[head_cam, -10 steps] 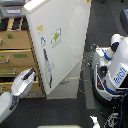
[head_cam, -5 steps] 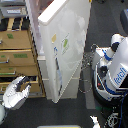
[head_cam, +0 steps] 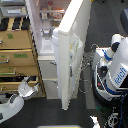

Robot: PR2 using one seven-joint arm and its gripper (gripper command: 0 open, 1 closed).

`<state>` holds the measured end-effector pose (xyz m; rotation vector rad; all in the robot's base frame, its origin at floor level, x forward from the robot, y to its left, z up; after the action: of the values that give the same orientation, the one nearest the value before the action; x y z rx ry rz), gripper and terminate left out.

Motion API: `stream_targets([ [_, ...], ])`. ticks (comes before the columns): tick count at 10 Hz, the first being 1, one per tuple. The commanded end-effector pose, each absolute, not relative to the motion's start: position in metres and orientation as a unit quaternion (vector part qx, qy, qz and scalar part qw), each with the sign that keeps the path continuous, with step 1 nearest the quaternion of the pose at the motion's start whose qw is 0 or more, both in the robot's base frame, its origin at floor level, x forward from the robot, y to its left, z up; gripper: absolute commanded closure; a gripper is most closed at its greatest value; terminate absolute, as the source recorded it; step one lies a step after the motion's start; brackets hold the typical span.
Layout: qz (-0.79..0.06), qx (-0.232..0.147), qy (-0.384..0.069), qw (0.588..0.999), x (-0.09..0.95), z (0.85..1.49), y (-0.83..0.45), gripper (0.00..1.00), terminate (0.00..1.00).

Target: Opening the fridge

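Lab kitchen mock-up, fridge, wooden drawer cabinet, second robot

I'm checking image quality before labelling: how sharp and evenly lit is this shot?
Exterior view: soft and low-resolution throughout; the fridge door and lit interior are washed out, bright against a dark floor; the gripper is blurry, so its state is unclear.

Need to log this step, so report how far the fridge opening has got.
Done: the fridge upper door stands swung wide, shelves visible inside. In hand: nothing; the gripper sits low beside the wooden cabinet, apart from the door, its jaw state unclear. Left: the lower drawers look shut.
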<state>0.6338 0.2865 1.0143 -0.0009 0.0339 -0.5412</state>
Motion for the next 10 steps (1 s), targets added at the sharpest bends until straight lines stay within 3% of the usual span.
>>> stream_targets([
  [1, -0.323, 0.026, -0.047, 0.945, 0.671, 1.154, -0.156, 0.0, 0.0],
  [4, -0.396, -0.031, -0.038, 0.917, 0.533, 1.263, -0.392, 0.0, 0.0],
  [6, -0.438, -0.045, -0.022, 0.898, 0.45, 1.284, -0.516, 0.0, 0.0],
  [7, -0.468, -0.055, 0.018, 0.882, 0.388, 1.276, -0.576, 0.0, 0.0],
  [9, -0.471, -0.045, 0.017, 0.881, 0.394, 1.261, -0.553, 0.0, 0.0],
  [10, -0.432, -0.003, 0.005, 0.902, 0.476, 1.213, -0.439, 0.0, 0.0],
])
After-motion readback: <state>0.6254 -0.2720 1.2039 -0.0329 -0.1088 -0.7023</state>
